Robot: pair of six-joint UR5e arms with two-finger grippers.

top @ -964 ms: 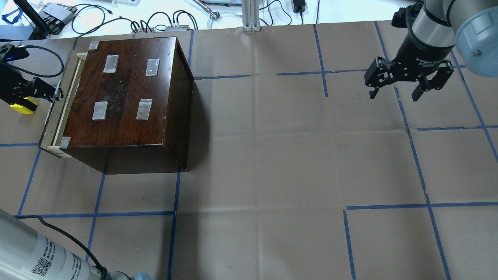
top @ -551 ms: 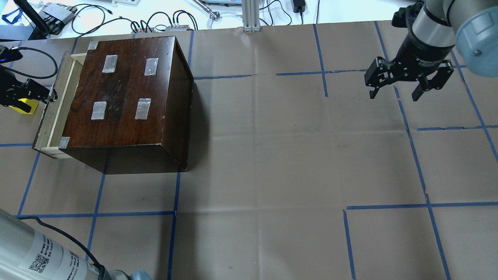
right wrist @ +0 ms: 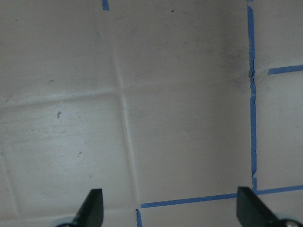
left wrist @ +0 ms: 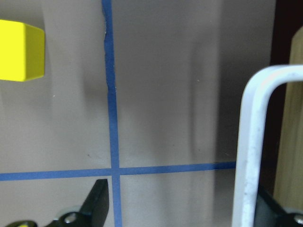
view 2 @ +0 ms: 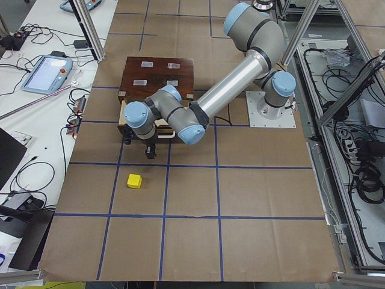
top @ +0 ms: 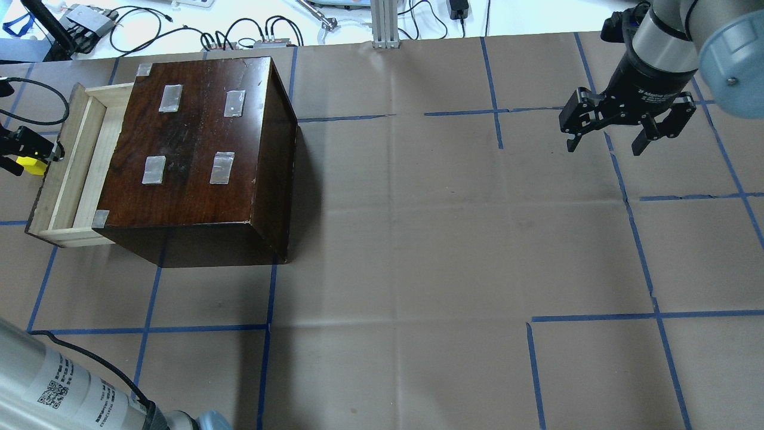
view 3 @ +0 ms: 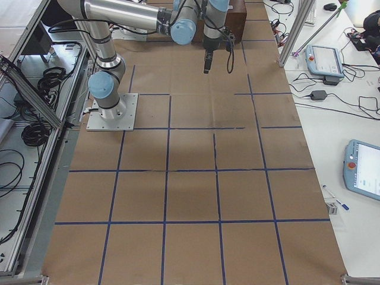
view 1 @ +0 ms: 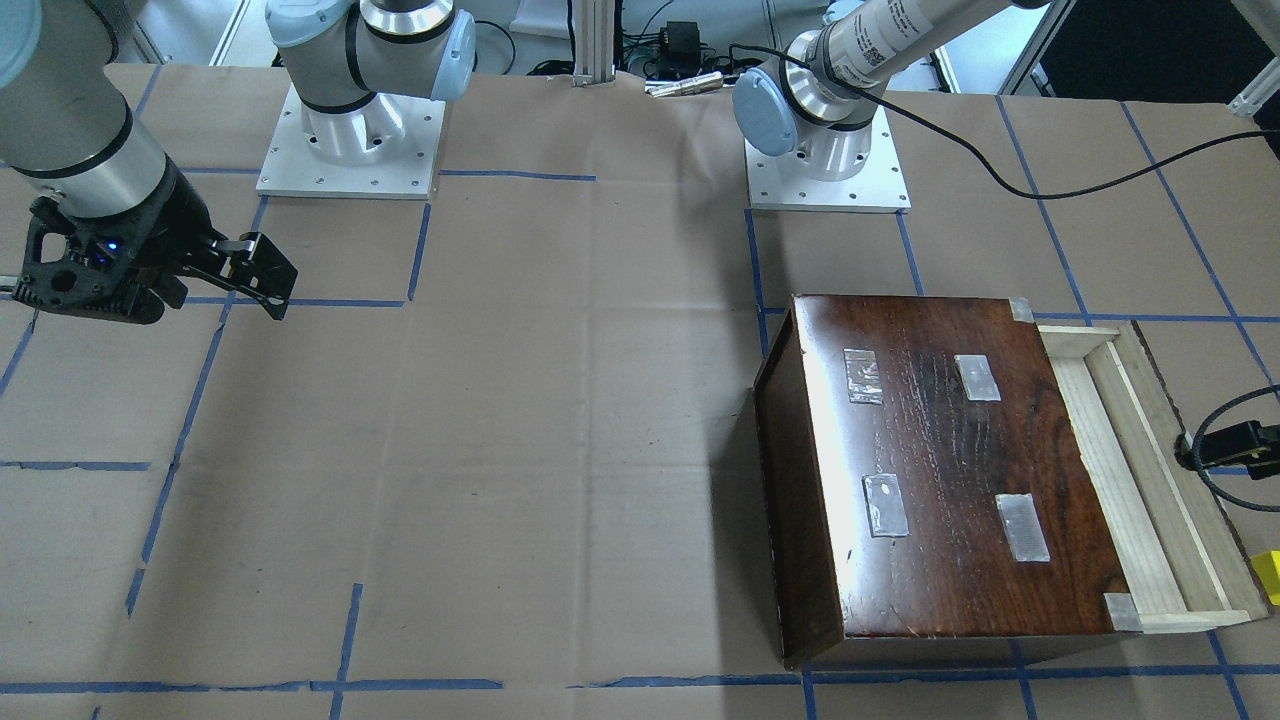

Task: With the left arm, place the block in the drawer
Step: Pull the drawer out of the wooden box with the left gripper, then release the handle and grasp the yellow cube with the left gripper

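The yellow block (top: 30, 166) lies on the paper left of the drawer, and shows in the front view (view 1: 1270, 577), the left side view (view 2: 133, 180) and the left wrist view (left wrist: 21, 49). The pale wood drawer (top: 71, 161) stands pulled out of the dark cabinet (top: 197, 143). My left gripper (left wrist: 184, 208) is open at the drawer front, with one finger behind the white handle (left wrist: 246, 142). It is mostly cut off at the overhead view's left edge (top: 12, 155). My right gripper (top: 606, 143) is open and empty, hovering far right.
The cabinet top carries several tape patches (top: 221, 167). Cables and boxes (top: 239, 36) lie beyond the table's far edge. A black cable (view 1: 1050, 190) runs from the left arm's base towards its wrist. Blue tape lines (top: 394, 113) grid the brown paper.
My left gripper has moved left and the drawer has slid further out of the cabinet with it. The block and the right arm have not moved.
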